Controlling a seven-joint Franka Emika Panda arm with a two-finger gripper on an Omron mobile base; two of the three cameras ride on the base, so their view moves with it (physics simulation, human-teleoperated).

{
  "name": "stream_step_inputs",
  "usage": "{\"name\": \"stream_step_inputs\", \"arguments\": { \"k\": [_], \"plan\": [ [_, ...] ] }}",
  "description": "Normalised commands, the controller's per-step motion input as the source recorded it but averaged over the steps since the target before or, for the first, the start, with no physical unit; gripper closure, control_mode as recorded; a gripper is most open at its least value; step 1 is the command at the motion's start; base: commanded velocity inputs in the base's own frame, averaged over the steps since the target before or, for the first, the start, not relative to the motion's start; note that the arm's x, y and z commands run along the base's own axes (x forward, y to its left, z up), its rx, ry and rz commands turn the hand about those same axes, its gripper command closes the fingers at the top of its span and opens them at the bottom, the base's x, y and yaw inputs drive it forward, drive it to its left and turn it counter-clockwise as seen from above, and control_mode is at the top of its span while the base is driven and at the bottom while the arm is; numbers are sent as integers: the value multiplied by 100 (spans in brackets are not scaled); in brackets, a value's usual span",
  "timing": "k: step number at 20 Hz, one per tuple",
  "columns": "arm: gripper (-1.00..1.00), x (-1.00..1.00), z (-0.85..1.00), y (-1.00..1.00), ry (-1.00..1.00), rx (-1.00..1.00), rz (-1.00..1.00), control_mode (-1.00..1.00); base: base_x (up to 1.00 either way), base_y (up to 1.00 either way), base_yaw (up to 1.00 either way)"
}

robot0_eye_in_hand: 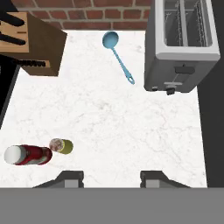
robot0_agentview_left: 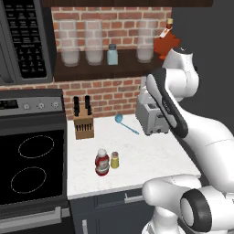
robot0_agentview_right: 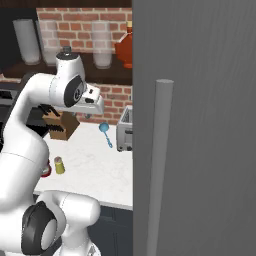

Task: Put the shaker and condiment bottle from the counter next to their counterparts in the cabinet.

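The yellow-green shaker (robot0_agentview_left: 114, 160) (robot0_eye_in_hand: 61, 146) stands near the counter's front edge. The red condiment bottle (robot0_agentview_left: 102, 163) (robot0_eye_in_hand: 27, 155) stands right beside it, on its left. My gripper (robot0_eye_in_hand: 111, 179) hangs high above the counter, pointing down. It is open, with bare marble between its fingertips, and the two items lie to its lower left in the hand view. On the dark cabinet shelf (robot0_agentview_left: 100, 69) stand the counterparts: a pale blue shaker (robot0_agentview_left: 112, 55) and an orange-red flask (robot0_agentview_left: 165, 43) (robot0_agentview_right: 125, 47). In the right base view the arm half hides the bottle.
A toaster (robot0_agentview_left: 153, 118) (robot0_eye_in_hand: 181, 48) sits at the counter's back right, a knife block (robot0_agentview_left: 84, 123) at the back left and a blue ladle (robot0_eye_in_hand: 117, 54) between them. Glass jars (robot0_agentview_left: 93, 43) line the shelf. A stove (robot0_agentview_left: 32, 164) lies left. A grey panel (robot0_agentview_right: 195, 125) blocks the right.
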Motion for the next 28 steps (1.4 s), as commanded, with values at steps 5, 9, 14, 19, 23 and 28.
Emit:
{"name": "stream_step_inputs", "arguments": {
  "k": [5,9,14,19,23,28],
  "plan": [
    [-100,-13,-10,15,0,-9,5,-100,0,0,0],
    [-100,-28,-19,29,-4,-23,10,-100,0,0,0],
    [-100,-43,-17,13,-6,-14,7,-100,0,0,0],
    [-100,-60,-14,5,0,1,16,-100,0,0,0],
    [-100,-60,-18,19,0,1,26,-100,0,0,0],
    [-100,-50,-19,43,0,-11,20,-100,0,0,0]
  ]
}}
